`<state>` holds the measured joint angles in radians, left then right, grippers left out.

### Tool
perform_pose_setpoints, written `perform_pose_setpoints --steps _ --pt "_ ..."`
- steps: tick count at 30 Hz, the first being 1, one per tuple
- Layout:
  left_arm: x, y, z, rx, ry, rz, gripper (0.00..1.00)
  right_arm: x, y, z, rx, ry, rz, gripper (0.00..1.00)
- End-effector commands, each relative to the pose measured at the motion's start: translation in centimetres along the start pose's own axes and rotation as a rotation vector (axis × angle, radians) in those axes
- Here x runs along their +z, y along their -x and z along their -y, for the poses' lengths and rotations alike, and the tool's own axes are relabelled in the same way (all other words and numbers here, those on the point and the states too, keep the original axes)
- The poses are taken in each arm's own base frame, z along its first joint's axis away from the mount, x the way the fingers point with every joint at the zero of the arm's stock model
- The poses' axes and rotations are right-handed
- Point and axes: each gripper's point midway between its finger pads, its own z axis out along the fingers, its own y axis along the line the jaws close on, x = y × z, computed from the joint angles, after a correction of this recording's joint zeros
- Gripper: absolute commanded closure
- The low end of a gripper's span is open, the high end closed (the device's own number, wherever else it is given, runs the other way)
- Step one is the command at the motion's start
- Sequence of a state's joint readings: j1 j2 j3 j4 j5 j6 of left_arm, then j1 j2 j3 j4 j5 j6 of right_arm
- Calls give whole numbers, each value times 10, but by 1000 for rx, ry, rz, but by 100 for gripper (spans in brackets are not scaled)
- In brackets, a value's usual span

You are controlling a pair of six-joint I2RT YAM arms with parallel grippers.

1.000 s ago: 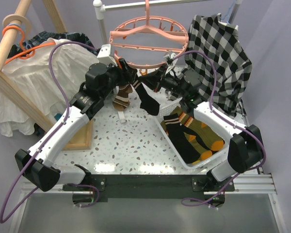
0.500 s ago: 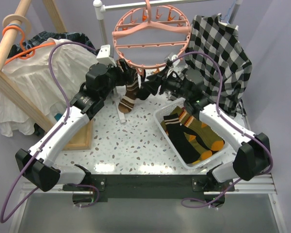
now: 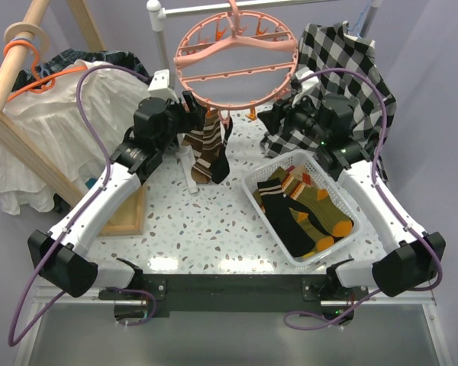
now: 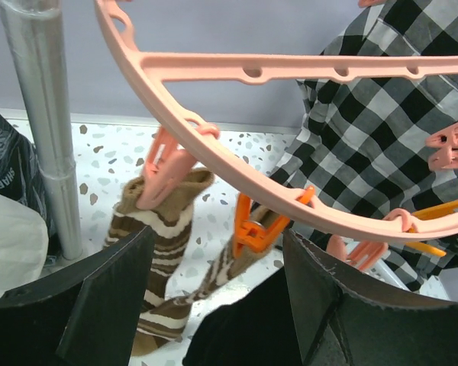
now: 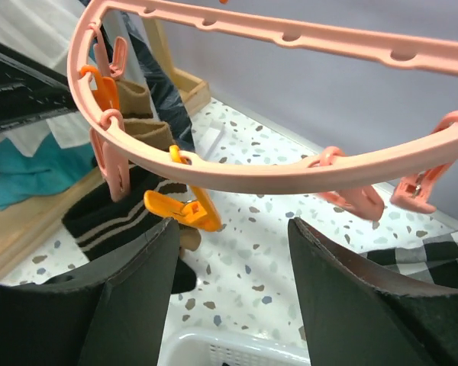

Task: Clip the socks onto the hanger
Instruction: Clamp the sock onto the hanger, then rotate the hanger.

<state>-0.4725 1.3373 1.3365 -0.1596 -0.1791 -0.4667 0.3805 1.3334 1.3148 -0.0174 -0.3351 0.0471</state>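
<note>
The salmon-pink hanger (image 3: 237, 72) hangs tilted from the rail at top centre. Three socks dangle from its near-left rim. A brown striped sock (image 4: 164, 229) is held by a pink clip (image 4: 162, 177). Beside it a dark sock (image 3: 220, 164) with a striped cuff hangs from a pink clip (image 4: 252, 229). My left gripper (image 3: 201, 119) is open just under the rim, its fingers either side of the three socks and touching neither. My right gripper (image 3: 277, 122) is open at the ring's right side, holding nothing. More socks (image 3: 309, 210), black and olive with orange toes, lie in the basket.
A white basket (image 3: 269, 217) sits on the speckled table at right. A black-and-white checked shirt (image 3: 343, 84) hangs behind my right arm. A white blouse on an orange coat hanger (image 3: 38, 114) and a wooden frame stand at left. A metal rail post (image 4: 42, 130) rises left of the hanger.
Both grippers opened. My right gripper let go of the dark sock, which now hangs clipped to the hanger, and drew back to the right. The hanger's near rim tilted down.
</note>
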Motion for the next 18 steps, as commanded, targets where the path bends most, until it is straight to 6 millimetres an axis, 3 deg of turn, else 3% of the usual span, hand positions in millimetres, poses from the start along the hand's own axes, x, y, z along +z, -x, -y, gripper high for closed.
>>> perform_pose_setpoints --steps 1,12,18 --pt "1 20 -4 21 5 63 27 3 13 -18 -32 134 5 37" --pt "-13 35 0 47 -5 72 26 27 14 -18 -41 185 41 39" --pt "-24 42 10 77 -62 79 25 30 16 -34 -36 242 52 41"
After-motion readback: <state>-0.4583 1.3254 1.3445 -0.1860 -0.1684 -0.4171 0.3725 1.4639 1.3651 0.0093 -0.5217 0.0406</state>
